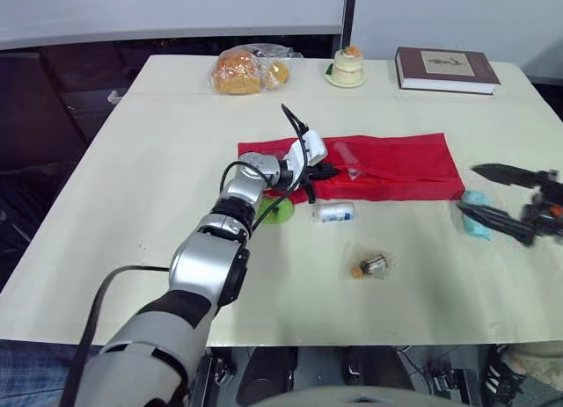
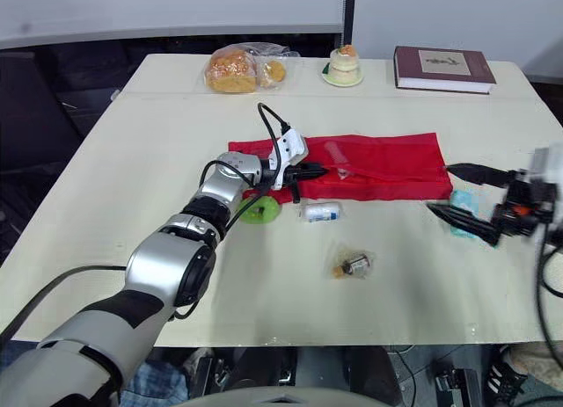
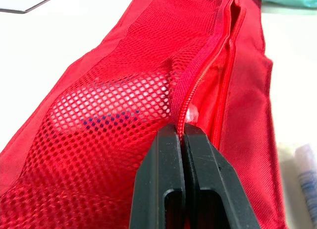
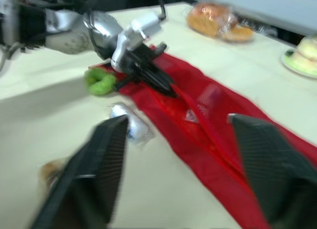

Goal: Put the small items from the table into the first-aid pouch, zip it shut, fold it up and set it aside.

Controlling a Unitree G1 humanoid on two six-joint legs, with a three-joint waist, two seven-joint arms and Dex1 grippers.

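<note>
The red first-aid pouch (image 1: pixel 396 170) lies unfolded flat across the middle of the table, mesh pocket up, with a white item inside the mesh (image 3: pixel 104 110). My left gripper (image 1: pixel 327 171) is shut on the pouch's zipper edge (image 3: pixel 184 121) near its left end. A green roll (image 1: pixel 278 211), a white tube (image 1: pixel 335 213) and a small brown bottle in clear wrap (image 1: pixel 372 266) lie on the table in front of the pouch. A teal packet (image 1: pixel 476 215) lies off the pouch's right end. My right gripper (image 2: pixel 440 188) is moving, open, well above the table, holding nothing.
At the table's far edge are a bag of bread (image 1: pixel 247 70), a small cake on a plate (image 1: pixel 347 67) and a brown book (image 1: pixel 447 70). Bare tabletop (image 1: pixel 149 187) lies to the left and along the near edge.
</note>
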